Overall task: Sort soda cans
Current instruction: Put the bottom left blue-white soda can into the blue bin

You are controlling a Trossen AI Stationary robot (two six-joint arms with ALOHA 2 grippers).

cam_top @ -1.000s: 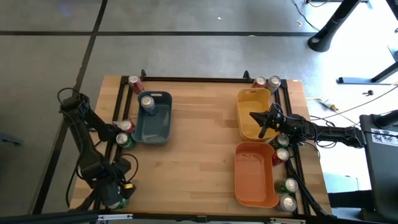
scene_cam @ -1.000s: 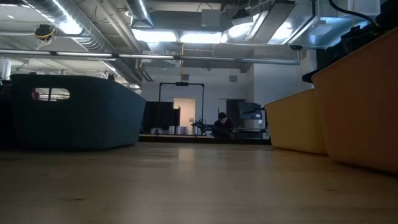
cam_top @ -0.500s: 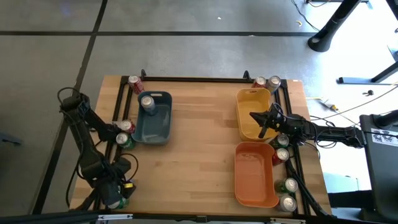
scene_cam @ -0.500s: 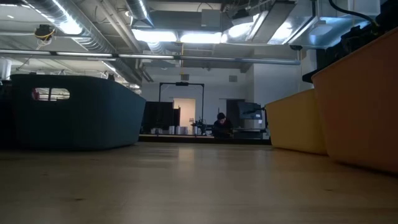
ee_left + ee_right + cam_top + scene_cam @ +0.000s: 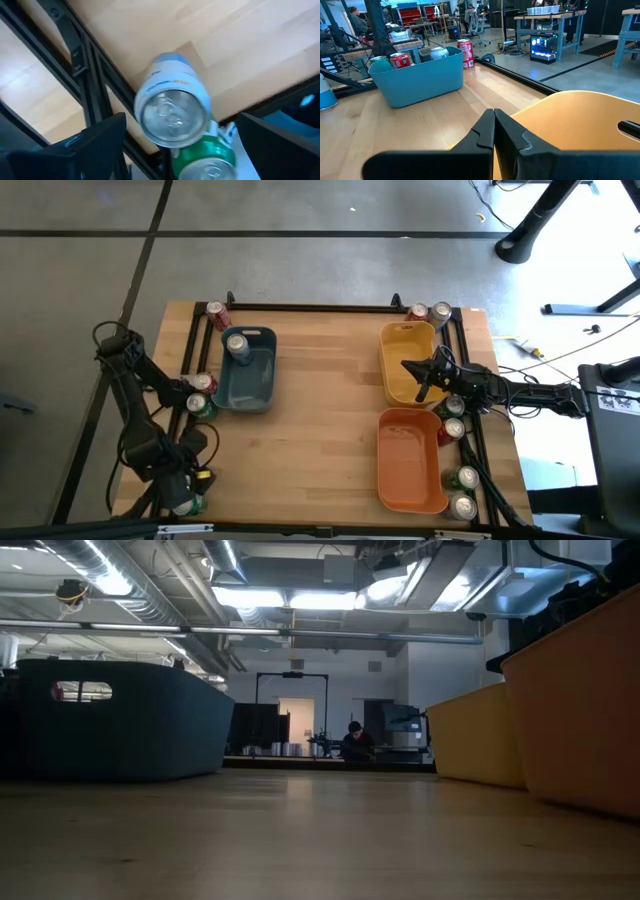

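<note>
At the table's near left corner my left gripper [image 5: 180, 498] points down, open, over a silver soda can [image 5: 172, 117]. One finger [image 5: 102, 140] stands on each side of the can, with a gap on both sides. A green can [image 5: 202, 160] stands right beside the silver one. Another silver can [image 5: 237, 345] stands in the blue-grey bin [image 5: 255, 385]. More cans stand along the left rail [image 5: 200, 383] and the right rail [image 5: 452, 430]. My right gripper [image 5: 494, 131] is shut and level over the yellow bin [image 5: 405, 340].
An orange bin [image 5: 410, 465] sits on the near right, in front of the yellow one. A black frame rail [image 5: 85, 75] runs along the table's edges, with cans inside it at the far corners [image 5: 216, 313] [image 5: 430, 312]. Bare wood lies between the bins [image 5: 320, 410].
</note>
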